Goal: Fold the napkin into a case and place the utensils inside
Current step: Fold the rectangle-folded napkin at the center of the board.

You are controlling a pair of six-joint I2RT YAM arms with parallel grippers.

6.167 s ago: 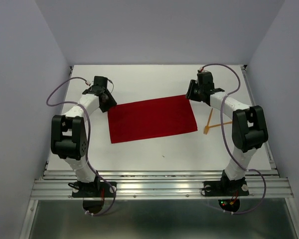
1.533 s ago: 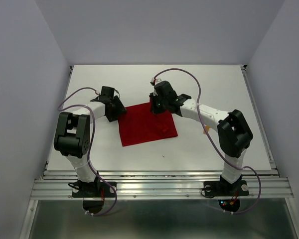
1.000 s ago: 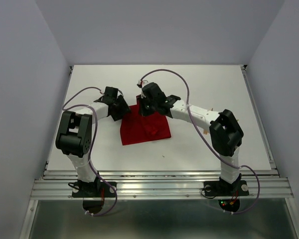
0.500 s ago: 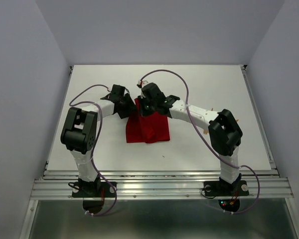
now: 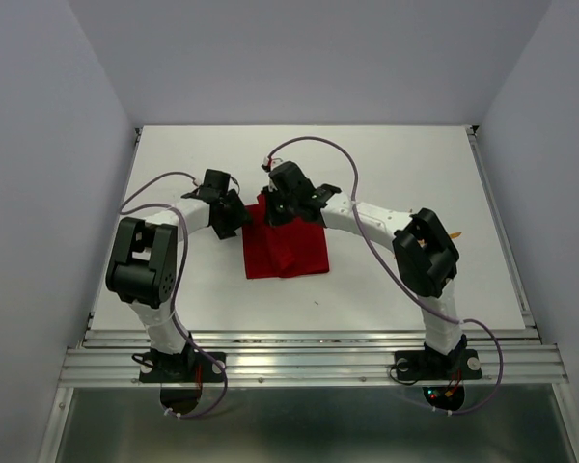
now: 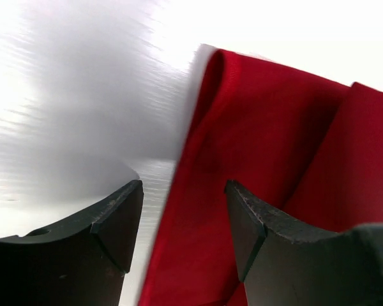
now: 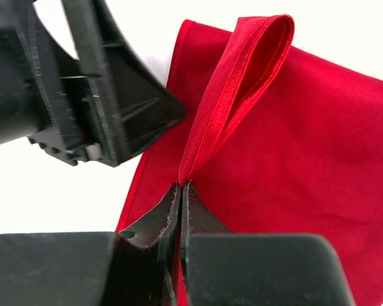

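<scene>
Right wrist: my right end effector (image 7: 180, 191) is clamped on the napkin's (image 7: 293, 140) raised fold; left end effector (image 6: 183, 191) apart at its 10 o'clock corner. Folding step; next, lay it flat.

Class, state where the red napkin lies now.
Top view: the napkin lies partly folded in the middle of the table, its left edge inside the open left gripper, a raised fold pinched by the right gripper.

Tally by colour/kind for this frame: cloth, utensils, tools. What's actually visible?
red napkin: 1
orange utensil: 1 (only a tip shows past the right arm; anything more is hidden)
tools: 2, the left tool open and the right tool pinching the napkin
Total: 4
</scene>
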